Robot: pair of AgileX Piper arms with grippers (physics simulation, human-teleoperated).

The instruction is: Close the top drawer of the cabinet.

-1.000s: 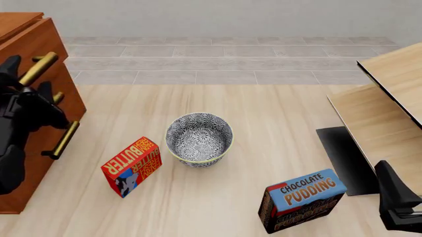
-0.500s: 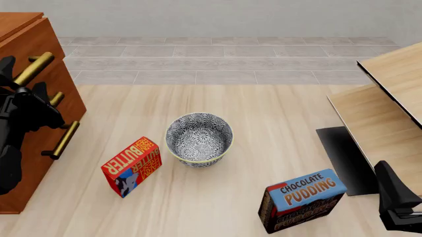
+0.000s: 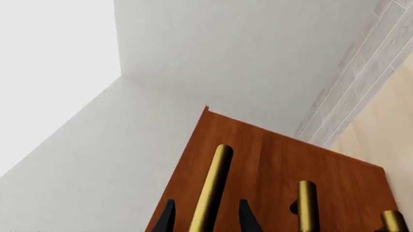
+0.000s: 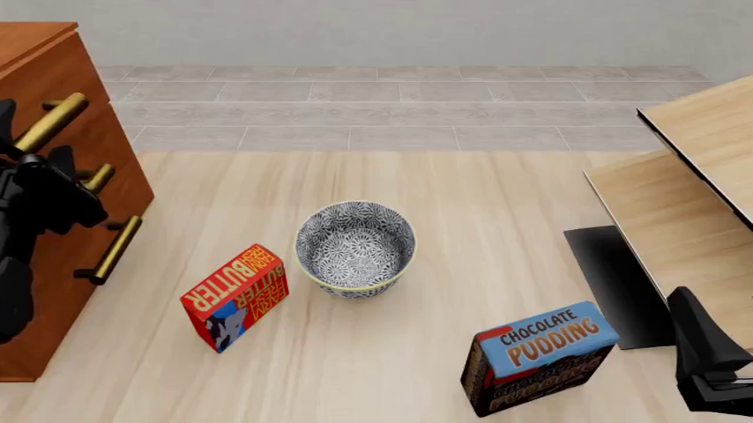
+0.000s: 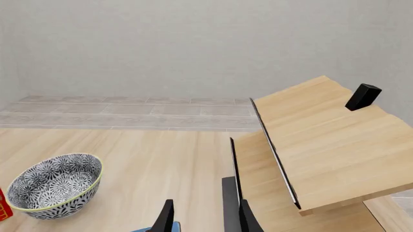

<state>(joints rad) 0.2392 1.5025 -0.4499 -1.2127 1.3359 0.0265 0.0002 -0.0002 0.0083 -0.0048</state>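
Observation:
The cabinet [image 4: 53, 317] stands at the far left, reddish-brown with three brass bar handles. Its top drawer [image 4: 73, 77] has the uppermost handle [image 4: 49, 123]. My left gripper [image 4: 33, 139] is at that handle. In the left wrist view the left gripper [image 3: 206, 203] is open, with a dark finger on each side of the top handle [image 3: 213, 183] and close to the drawer front [image 3: 258, 159]. My right gripper [image 4: 697, 324] is low at the right edge of the front view, far from the cabinet. In its wrist view the right gripper [image 5: 203, 207] is open and empty.
A patterned bowl [image 4: 354, 247] sits mid-table, with a red butter box [image 4: 235, 296] to its left. A blue chocolate pudding box [image 4: 538, 357] is near the front right. A pale wooden shelf [image 4: 694, 176] and a black panel [image 4: 612, 282] stand at the right.
The top drawer's handle and front have moved left, into the cabinet. My left gripper moved left with it. The right arm has not moved.

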